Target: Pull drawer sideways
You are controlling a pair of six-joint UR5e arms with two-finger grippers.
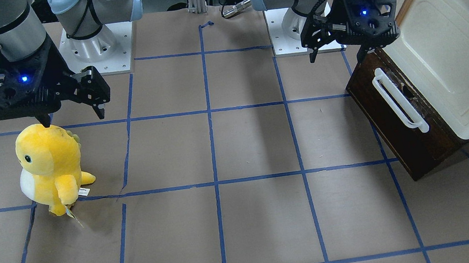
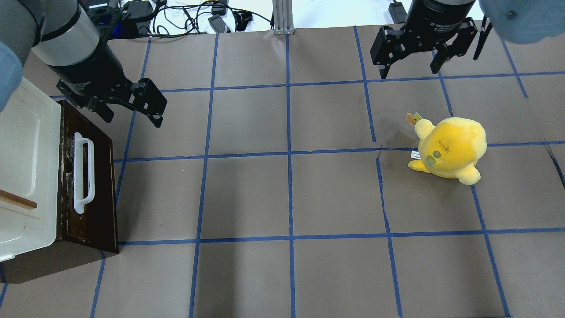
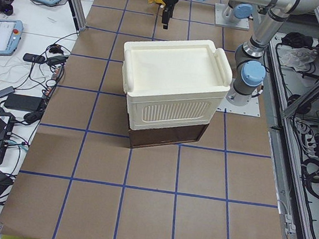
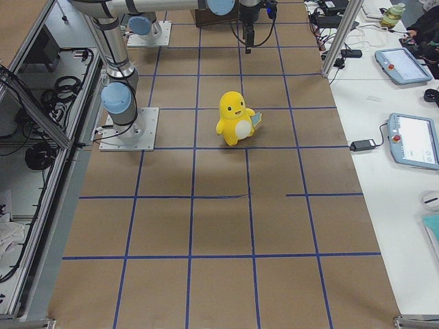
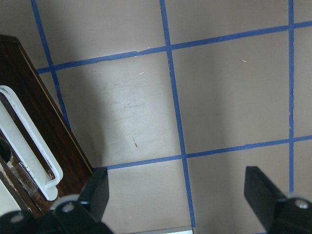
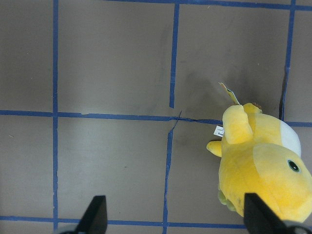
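Note:
The dark brown drawer (image 2: 103, 190) with a long white bar handle (image 2: 84, 172) sits under the cream-white cabinet (image 2: 26, 168) at the table's left end. Its front faces the table's middle. It also shows in the front view (image 1: 392, 128) and in the left wrist view (image 5: 29, 122). My left gripper (image 2: 130, 115) is open and empty. It hangs above the table just beyond the drawer's far corner, clear of the handle (image 5: 27, 141). My right gripper (image 2: 409, 70) is open and empty at the far right.
A yellow plush toy (image 2: 450, 148) stands on the table's right half, just to the right of my right gripper (image 1: 73, 119). A wooden stick (image 2: 17, 200) sits on the cabinet's front. Blue tape lines grid the brown table.

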